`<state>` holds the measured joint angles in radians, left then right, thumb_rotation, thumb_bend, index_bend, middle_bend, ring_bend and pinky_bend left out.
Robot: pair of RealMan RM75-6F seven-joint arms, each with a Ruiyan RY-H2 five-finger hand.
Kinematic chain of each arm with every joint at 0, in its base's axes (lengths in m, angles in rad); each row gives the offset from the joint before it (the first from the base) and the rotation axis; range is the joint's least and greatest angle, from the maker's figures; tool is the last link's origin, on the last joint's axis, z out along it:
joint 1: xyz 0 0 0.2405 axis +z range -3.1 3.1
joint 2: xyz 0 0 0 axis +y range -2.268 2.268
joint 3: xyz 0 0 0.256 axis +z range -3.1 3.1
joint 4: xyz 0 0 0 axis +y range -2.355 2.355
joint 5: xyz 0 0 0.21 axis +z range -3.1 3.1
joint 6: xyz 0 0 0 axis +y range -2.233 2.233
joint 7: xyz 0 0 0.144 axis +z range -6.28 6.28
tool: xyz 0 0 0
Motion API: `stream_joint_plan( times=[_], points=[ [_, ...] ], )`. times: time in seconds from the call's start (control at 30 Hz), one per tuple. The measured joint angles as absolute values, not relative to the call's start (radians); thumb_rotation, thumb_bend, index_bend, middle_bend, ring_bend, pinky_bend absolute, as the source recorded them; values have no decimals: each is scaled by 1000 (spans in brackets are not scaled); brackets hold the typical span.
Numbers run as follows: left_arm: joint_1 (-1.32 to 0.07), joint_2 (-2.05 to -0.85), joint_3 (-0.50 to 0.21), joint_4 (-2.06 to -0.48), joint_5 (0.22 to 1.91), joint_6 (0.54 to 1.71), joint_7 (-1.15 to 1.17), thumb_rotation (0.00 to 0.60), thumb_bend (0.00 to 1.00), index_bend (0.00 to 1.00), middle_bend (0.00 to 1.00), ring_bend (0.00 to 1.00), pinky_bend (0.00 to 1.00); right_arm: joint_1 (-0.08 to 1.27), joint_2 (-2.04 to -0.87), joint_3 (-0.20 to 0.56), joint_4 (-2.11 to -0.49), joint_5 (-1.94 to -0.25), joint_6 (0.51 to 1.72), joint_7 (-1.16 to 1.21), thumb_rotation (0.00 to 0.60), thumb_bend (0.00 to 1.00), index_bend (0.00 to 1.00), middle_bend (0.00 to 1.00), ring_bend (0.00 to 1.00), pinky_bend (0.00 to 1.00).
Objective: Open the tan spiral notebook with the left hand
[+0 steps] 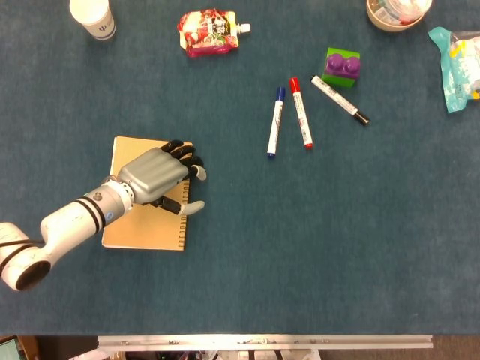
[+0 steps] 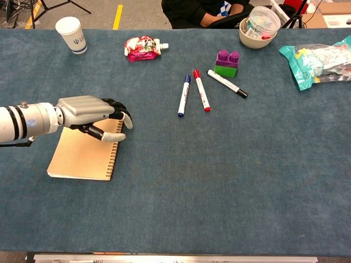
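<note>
Left hand (image 1: 159, 174) hovered over notebook (image 1: 135, 229) spiral edge, fingers curled, grasping nothing; I should hook under the edge squarely.

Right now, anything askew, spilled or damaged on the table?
Nothing stands out. The notebook lies flat and closed under the left robot hand, whose fingertips curl over its spiral edge. The three markers lie capped, close together but not parallel. The cup stands upright, and the red pouch shows no leak.

left hand (image 1: 156, 175) palm down, fingers (image 1: 189, 159) curled, arm outstretched
</note>
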<state>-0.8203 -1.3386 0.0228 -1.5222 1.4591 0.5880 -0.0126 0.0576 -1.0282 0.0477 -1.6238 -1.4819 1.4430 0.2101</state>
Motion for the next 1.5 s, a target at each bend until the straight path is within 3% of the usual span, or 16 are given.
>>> stream_joint_plan(
  times=[0.3,0.87,0.93,0.97,1.0,1.07,1.1,1.3,1.5],
  points=[
    [-827,-1336,27,-1517,1359,576,116,0,262,204,129,0,23,55,-1028,48,-1618,-1486,1447,220,600,395,363,373,235,291],
    [-774,-1205,80,-1594,1287,638,173,10,261,195,134,0,23,61,-1033,47,-1617,-1506,1447,229,600,394,363,373,234,291],
    [-757,-1187,83,-1611,1316,671,147,142,261,183,134,0,23,62,-1034,46,-1617,-1507,1445,231,600,394,363,373,234,291],
    [-749,-1179,85,-1617,1334,688,135,265,260,180,134,0,23,62,-1034,46,-1616,-1507,1445,231,600,394,363,373,234,291],
    [-740,-1171,87,-1622,1354,707,121,429,260,180,134,0,23,63,-1034,46,-1616,-1507,1444,231,600,394,363,373,234,291],
    [-717,-1151,97,-1629,1413,759,86,569,260,179,131,0,23,63,-1034,46,-1615,-1507,1443,232,600,395,363,373,235,291],
    [-707,-1143,101,-1630,1440,784,69,600,260,177,127,0,23,64,-1035,46,-1615,-1508,1443,233,600,395,363,373,235,291],
    [-622,-1109,144,-1599,1609,984,-49,600,260,158,103,0,23,70,-1039,43,-1618,-1515,1437,230,600,394,363,373,234,291],
    [-526,-1128,188,-1470,1722,1163,-140,600,260,142,91,0,23,72,-1038,42,-1627,-1522,1438,222,600,394,363,373,235,291]
  ],
)
